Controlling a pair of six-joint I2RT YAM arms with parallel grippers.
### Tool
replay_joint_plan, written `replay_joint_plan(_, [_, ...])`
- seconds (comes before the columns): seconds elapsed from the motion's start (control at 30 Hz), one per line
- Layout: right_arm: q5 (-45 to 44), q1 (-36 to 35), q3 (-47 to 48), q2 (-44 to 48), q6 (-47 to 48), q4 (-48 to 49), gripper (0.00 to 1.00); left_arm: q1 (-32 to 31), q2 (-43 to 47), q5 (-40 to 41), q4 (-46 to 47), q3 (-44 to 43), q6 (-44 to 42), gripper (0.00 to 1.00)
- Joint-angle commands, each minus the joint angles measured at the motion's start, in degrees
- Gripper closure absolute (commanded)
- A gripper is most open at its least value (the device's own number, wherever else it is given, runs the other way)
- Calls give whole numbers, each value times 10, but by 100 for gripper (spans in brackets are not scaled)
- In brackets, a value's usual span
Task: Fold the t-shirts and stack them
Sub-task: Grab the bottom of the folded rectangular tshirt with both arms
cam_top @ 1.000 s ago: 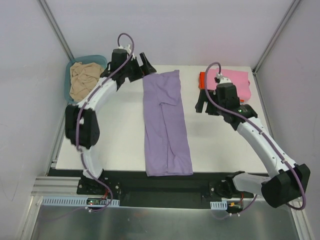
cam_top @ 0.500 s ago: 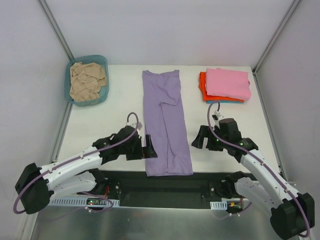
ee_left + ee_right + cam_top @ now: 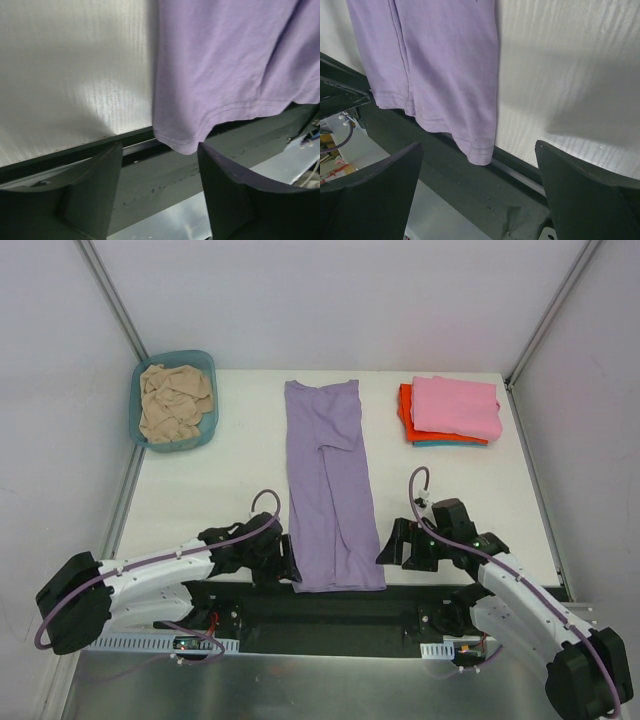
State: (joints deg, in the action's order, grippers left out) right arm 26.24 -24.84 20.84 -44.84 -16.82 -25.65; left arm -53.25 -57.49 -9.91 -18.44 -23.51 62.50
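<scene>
While left fingers (image 3: 90, 195) gape, lavender t-shirt (image 3: 330, 490) flat

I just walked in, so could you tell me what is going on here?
Two robot arms are folding t-shirts. A lavender shirt lies as a long strip down the middle of the table, its near hem over the edge. The left gripper and the right gripper sit open at its two near corners, holding nothing. A pink shirt tops an orange-red shirt in a stack at the far right; a beige shirt lies in a teal basin at the far left.
</scene>
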Motion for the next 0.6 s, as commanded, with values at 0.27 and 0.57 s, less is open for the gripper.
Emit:
replay_joint_plan(0.27, [29,-31,-8,-9,-24,-26,4,-26,-60,-41,46,-8,22,57])
replay_joint_plan(0.57, [24,-69,3,-62,-33,-27,17,-27,-98,-53,67,-25,11,100])
